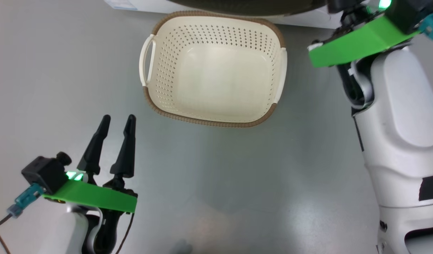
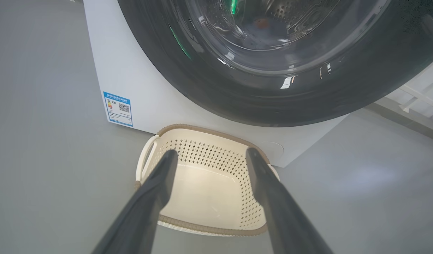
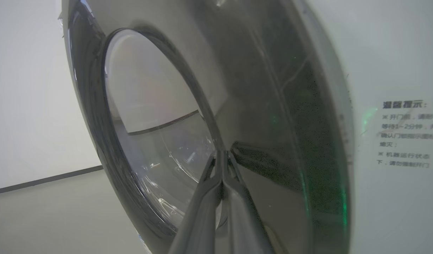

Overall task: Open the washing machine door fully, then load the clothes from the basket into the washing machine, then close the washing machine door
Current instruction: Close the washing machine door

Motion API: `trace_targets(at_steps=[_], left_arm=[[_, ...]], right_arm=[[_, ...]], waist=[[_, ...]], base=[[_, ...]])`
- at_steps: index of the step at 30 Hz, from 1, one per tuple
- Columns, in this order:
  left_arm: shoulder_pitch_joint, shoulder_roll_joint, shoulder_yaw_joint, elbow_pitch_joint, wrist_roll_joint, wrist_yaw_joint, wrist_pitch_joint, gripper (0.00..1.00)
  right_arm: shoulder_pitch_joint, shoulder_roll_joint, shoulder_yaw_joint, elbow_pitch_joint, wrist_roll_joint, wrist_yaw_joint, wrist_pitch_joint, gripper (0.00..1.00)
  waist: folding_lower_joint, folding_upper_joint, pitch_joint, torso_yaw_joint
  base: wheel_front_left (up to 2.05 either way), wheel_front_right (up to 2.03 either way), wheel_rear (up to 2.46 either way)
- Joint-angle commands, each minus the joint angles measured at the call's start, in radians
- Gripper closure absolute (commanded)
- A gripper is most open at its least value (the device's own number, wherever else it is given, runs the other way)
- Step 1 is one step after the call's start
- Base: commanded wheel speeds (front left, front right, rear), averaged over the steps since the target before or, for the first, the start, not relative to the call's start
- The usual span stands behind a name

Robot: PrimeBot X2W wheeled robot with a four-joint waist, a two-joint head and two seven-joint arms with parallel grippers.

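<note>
At seven o'clock in the head view, nearest the robot, the left hand (image 1: 118, 118) hovers over the grey floor (image 1: 237, 183), its two dark fingers spread apart and gripping nothing. Beyond it, toward twelve o'clock, the basket (image 1: 209, 122) sits on the floor with its bare solid bottom showing, just in front of the washing machine (image 2: 131, 70). Farthest off, the right hand (image 3: 221, 154) has its fingers pressed together, tips at the glossy black rim of the washing machine door (image 2: 237, 102), behind whose glass a bluish patch shows faintly.

Smooth grey floor (image 1: 237, 176), white wall (image 3: 25, 106) with dark skirting (image 3: 43, 180).
</note>
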Motion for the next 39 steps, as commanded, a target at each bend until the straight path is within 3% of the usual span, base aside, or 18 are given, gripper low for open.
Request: trace_targets(at_steps=[1,10,19,29,39], left_arm=[[-0.02,0.029,0.024,-0.022,-0.008,-0.003,-0.006,0.0],[-0.013,0.011,-0.001,-0.026,-0.032,-0.003,-0.006,0.0],[-0.026,0.012,0.002,-0.03,-0.034,-0.003,-0.006,0.0],[-0.02,0.017,0.017,-0.029,-0.024,-0.003,-0.006,0.0],[0.016,0.021,0.046,-0.025,-0.002,-0.003,-0.006,0.0]], right_arm=[[-0.03,0.024,-0.025,-0.022,-0.009,0.001,-0.004,1.0],[-0.122,0.024,-0.128,-0.023,-0.028,0.001,-0.004,1.0],[-0.166,0.024,-0.131,-0.022,-0.048,0.001,-0.004,1.0],[-0.057,0.024,-0.044,-0.045,0.007,0.001,-0.004,1.0],[0.153,0.024,0.029,-0.053,0.03,0.001,-0.004,1.0]], waist=[[0.0,-0.0001,0.015,0.018],[0.0,-0.0001,0.05,0.058],[0.0,-0.0001,0.068,0.055],[0.0,-0.0001,0.017,0.016],[0.0,-0.0001,-0.084,-0.035]], base=[[0.0,0.0,0.0],[0.0,0.0,0.0],[0.0,0.0,0.0],[0.0,0.0,0.0],[0.0,0.0,0.0]])
